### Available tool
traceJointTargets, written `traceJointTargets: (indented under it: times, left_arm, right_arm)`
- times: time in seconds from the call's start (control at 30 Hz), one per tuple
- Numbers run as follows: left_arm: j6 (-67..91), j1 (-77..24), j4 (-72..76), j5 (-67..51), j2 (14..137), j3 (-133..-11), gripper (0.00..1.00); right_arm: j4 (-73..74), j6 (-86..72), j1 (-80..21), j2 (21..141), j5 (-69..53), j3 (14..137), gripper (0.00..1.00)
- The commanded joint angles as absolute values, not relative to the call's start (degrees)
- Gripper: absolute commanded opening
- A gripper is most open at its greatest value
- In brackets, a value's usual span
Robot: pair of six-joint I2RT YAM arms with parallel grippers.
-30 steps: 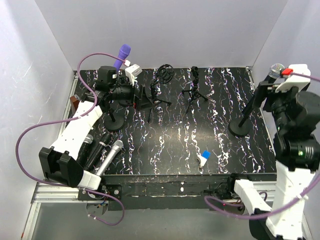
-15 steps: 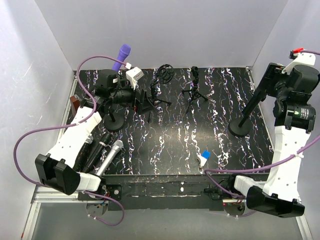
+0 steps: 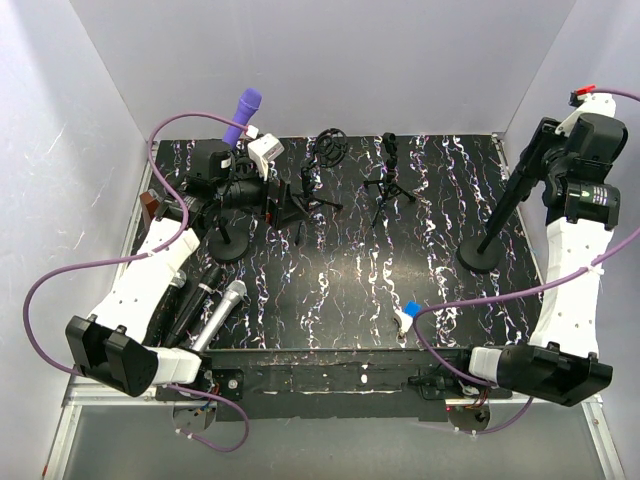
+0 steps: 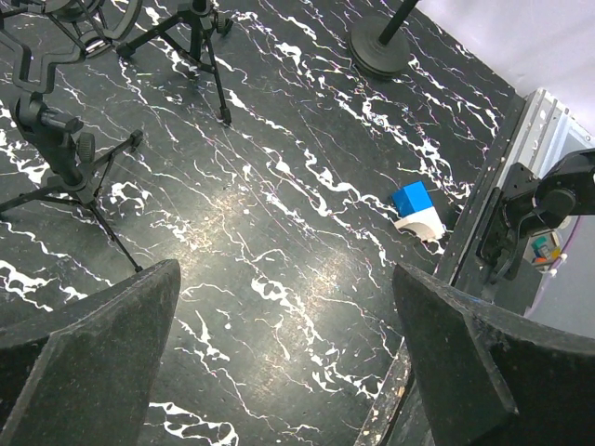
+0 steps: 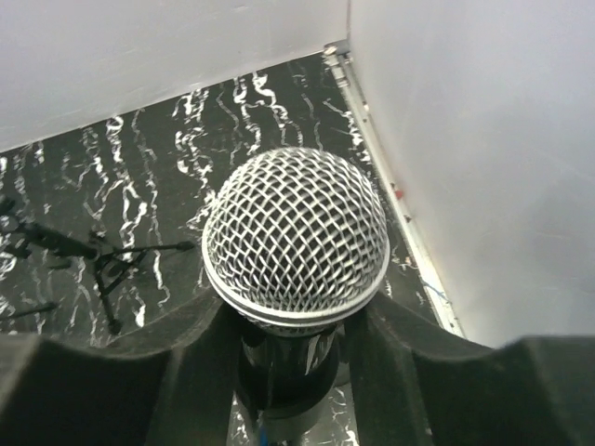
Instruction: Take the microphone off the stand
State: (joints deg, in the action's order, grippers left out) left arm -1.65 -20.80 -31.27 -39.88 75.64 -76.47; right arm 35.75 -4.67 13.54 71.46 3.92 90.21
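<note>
Microphone [image 5: 296, 237] first: its silver mesh head faces straight into your right wrist camera, dead centre, and its dark body drops away toward 6 o'clock between the fingers. Your right gripper [image 5: 290, 372] is partly open around that body just below the mesh, with a pad [image 5: 177, 372] on each side at 9 and 3 o'clock. The pads look to be against it or nearly so, and I cannot tell whether they have clamped. So the thing you want lies inside the claw, not off to a side. Its long axis runs toward the camera, crosswise to the line on which the jaws close.

From above, all this sits at the top of the stand [image 3: 503, 210], at about 2 o'clock on the marbled table [image 3: 340, 290]. The stand's pole leans from its round base up toward 1 o'clock. I judge the pull must follow that lean, head-first, or the body may bind and tip the base.

Your left gripper [image 4: 279, 362] is spread wide with nothing in it, far off at the table's 10 o'clock side. The right arm is plainly the nearer.
</note>
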Motion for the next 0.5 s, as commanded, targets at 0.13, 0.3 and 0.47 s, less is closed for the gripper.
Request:
traceJointTargets:
  times: [0.13, 0.3, 0.47]
  left_arm:
    - [-2.2, -21.0, -30.5, -42.3, 75.5, -78.0, 0.98]
    - [-1.5, -20.9, -30.0, -43.4, 77.6, -79.3, 0.98]
    - [-0.8, -20.9, -29.5, -44.9, 79.5, -81.1, 0.98]
  right_arm:
    - [29.9, -5.5, 13.9, 65.7, -16.8, 86.8, 0.31]
    - [27.8, -7.6, 13.8, 65.0, -35.4, 85.8, 0.21]
    - [25.4, -9.4, 10.6, 65.9, -46.3, 85.7, 0.18]
